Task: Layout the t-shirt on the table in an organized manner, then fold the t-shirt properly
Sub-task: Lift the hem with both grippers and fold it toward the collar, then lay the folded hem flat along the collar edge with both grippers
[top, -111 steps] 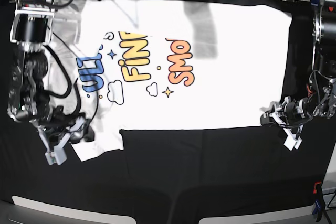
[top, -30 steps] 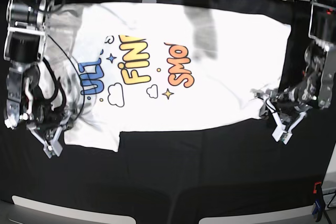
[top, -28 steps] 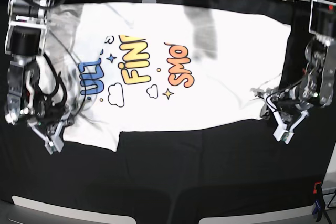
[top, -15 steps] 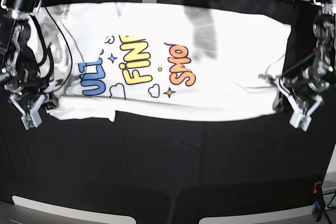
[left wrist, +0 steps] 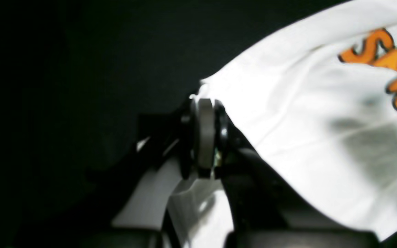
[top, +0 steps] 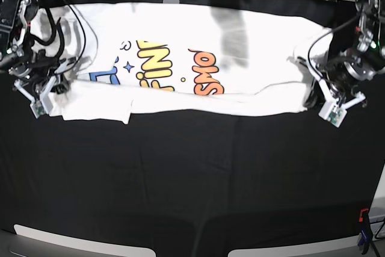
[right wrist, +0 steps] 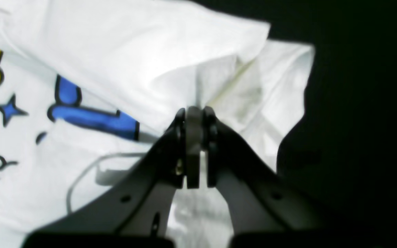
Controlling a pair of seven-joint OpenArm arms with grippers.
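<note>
The near half of the wide table covered in black cloth lies bare, with two pale curved shapes at its near edge and a red clamp at the near right corner.

Farther back, the large white short-sleeved t-shirt with blue, yellow and orange cartoon lettering stretches across the far part of the table from left to right. Its near portion is doubled over toward the far side — a long white band of plain cloth runs along the near edge and covers the lower part of the print, so only the tops of the letters show.

At the left end of that band, the right gripper has its jaws clenched on the shirt's cloth; the right wrist view shows the two dark fingers pressed together on a white fold beside the blue lettering. At the right end, the left gripper is likewise clamped on the shirt's edge — in the left wrist view, which is blurred, the cloth seems to run out from between the closed fingers toward the orange letters.

A grey shadow falls across the far middle of the shirt.
</note>
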